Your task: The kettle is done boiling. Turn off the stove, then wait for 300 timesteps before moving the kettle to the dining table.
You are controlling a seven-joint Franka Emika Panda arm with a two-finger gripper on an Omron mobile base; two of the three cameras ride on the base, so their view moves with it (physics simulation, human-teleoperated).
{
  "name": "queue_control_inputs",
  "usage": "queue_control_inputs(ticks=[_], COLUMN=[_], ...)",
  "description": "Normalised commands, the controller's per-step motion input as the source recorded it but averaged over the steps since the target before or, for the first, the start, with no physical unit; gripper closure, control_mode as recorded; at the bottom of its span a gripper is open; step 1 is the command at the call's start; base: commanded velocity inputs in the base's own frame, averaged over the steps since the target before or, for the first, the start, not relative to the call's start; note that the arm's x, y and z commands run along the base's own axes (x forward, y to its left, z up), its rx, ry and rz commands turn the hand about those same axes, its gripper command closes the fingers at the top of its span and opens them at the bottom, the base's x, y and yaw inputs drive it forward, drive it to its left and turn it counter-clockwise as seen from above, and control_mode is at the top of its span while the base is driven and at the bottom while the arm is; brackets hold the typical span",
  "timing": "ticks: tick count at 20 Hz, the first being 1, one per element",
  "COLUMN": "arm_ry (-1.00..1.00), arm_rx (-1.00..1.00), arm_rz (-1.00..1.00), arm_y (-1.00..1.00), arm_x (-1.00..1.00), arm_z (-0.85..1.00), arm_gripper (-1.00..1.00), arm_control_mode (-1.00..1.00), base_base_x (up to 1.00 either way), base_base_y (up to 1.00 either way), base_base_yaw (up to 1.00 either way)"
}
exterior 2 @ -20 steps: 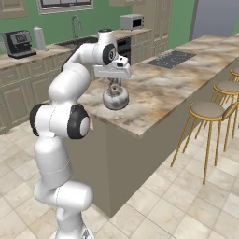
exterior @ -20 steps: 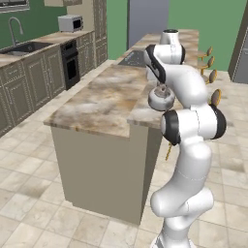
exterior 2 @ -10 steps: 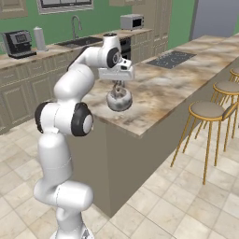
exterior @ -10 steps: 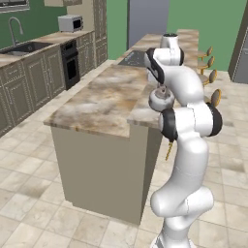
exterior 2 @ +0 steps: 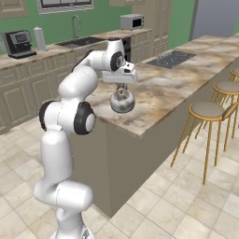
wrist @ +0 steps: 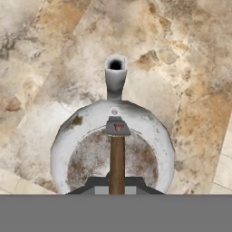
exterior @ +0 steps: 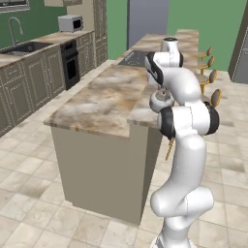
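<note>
Left base view: the kettle hangs beside the white arm above the marble counter's edge. Right base view: the gripper, clamped on the kettle's handle, holds it clear of the counter. Hand view: the spout points away over veined marble

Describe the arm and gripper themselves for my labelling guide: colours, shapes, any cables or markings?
The arm is glossy white, built of rounded tubular links that swell at a bulbous base, with dark grey to black bands at the joints. The gripper hangs under a flat, boxy white hand whose underside is dark. In the hand view its fingers look dark grey and angular. No loose cables are visible, but there is a small emblem on the wrist joint's black cap.
</note>
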Motion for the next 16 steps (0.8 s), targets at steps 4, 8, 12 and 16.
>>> queue_control_inputs(ticks=[4, 8, 12, 16], arm_ry=[0.00, 0.00, 0.00, 0.00], arm_rx=[0.00, 0.00, 0.00, 0.00], arm_rz=[0.00, 0.00, 0.00, 0.00], arm_y=[-0.11, -0.09, -0.09, -0.08], arm_x=[0.13, 0.13, 0.14, 0.15], arm_z=[-0.11, -0.11, -0.11, -0.12], arm_gripper=[1.00, 1.00, 1.00, 1.00], arm_control_mode=[-1.00, -1.00, -1.00, -1.00], base_base_x=[0.00, 0.00, 0.00, 0.00], base_base_y=[0.00, 0.00, 0.00, 0.00], base_base_yaw=[0.00, 0.00, 0.00, 0.00])
